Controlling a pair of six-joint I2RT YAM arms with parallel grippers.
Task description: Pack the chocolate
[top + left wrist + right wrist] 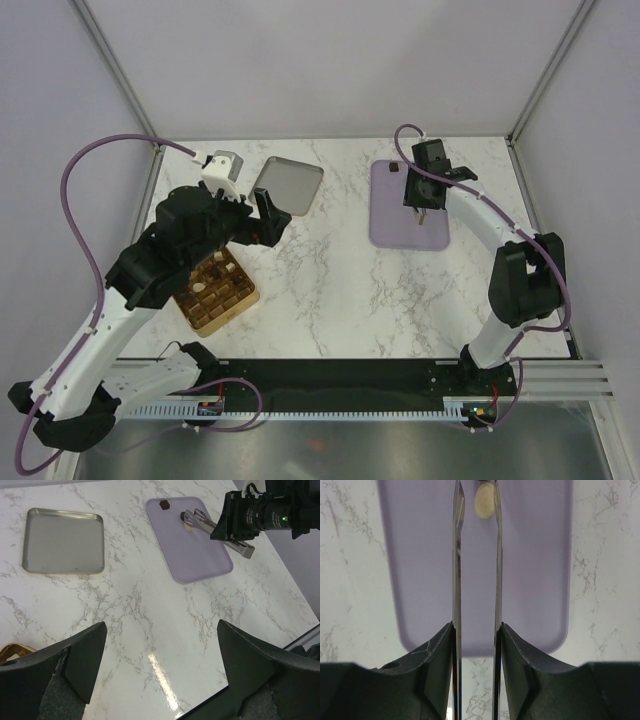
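A cream-white chocolate (pixel 484 501) lies on the flat lilac tray (pixel 420 555), between the tips of metal tongs (pixel 457 555). It touches the right blade and stands apart from the left one. My right gripper (pixel 476 627) is shut on the tongs. A dark chocolate (pixel 162 503) sits at the tray's far left corner. The gold box (pixel 215 290) at the near left holds several pieces. Above and beside the box, my left gripper (pixel 162 625) hangs open with only table between its fingers.
A square silver tray (pixel 288 185) sits at the back, left of the lilac tray (pixel 405 225). White walls close the table on three sides. The marble top (pixel 330 280) runs between the box and the lilac tray.
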